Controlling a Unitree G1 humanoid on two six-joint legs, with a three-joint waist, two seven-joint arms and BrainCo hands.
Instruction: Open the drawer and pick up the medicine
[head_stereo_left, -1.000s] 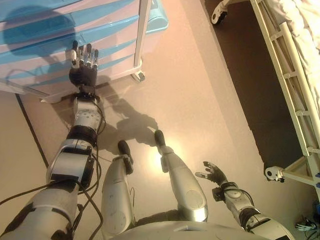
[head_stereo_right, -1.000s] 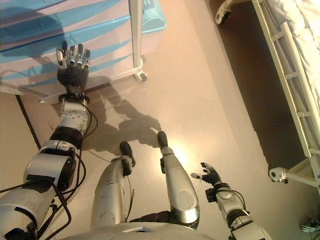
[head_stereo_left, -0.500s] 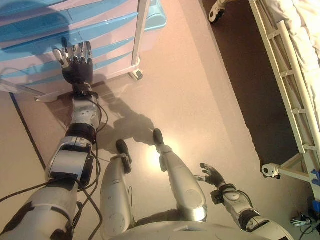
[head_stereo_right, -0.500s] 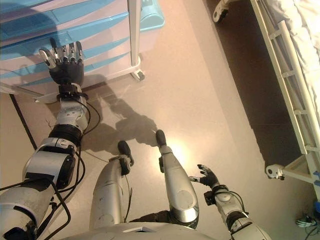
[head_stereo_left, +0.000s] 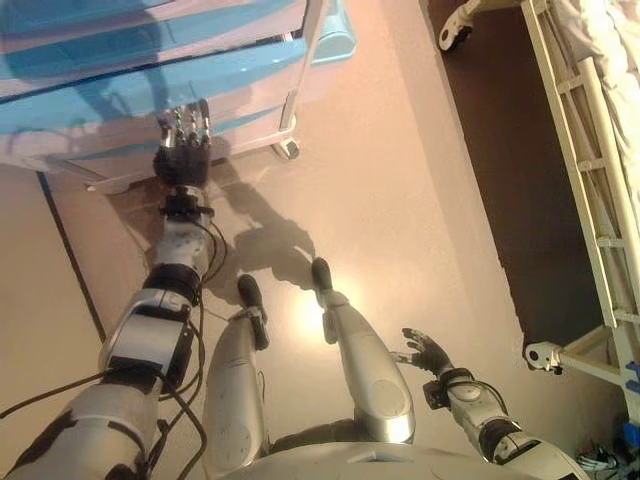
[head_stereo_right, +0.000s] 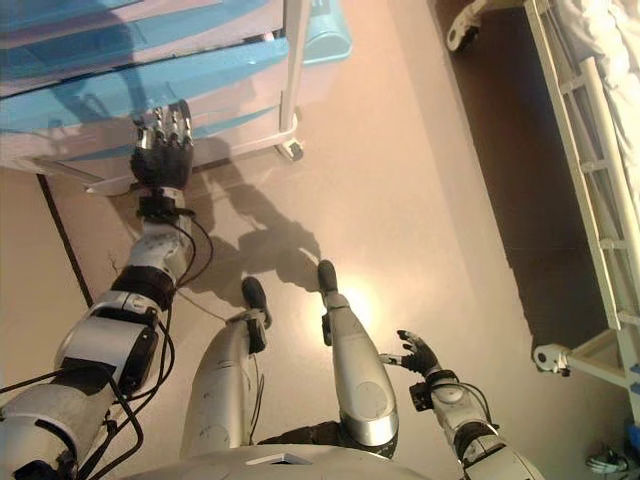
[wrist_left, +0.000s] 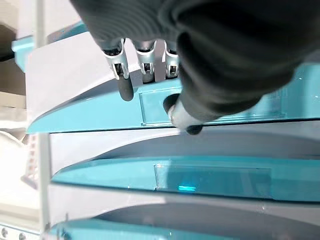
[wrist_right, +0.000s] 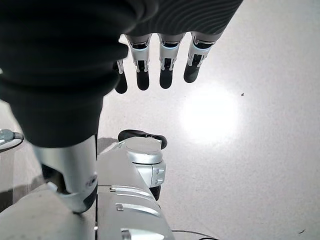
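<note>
Left hand (head_stereo_left: 182, 150) at drawer (wrist_left: 210, 107) front, fingers (wrist_left: 124, 85) curled under teal lip, thumb above, apparently gripping it. Medicine not visible. Right hand (head_stereo_right: 418, 353) relaxed open, low, well apart.

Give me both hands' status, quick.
Left hand: fingers hooked under the blue drawer front, thumb pinching from above; shut on it.
Right hand: open, holding nothing, low by the robot's side.

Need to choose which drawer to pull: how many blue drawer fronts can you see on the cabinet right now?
4 in the left wrist view: the drawer front at the left hand's fingertips, the second front next to it, the third front at the frame edge, and the lowest front, partly hidden behind the hand. More may be out of frame.
</note>
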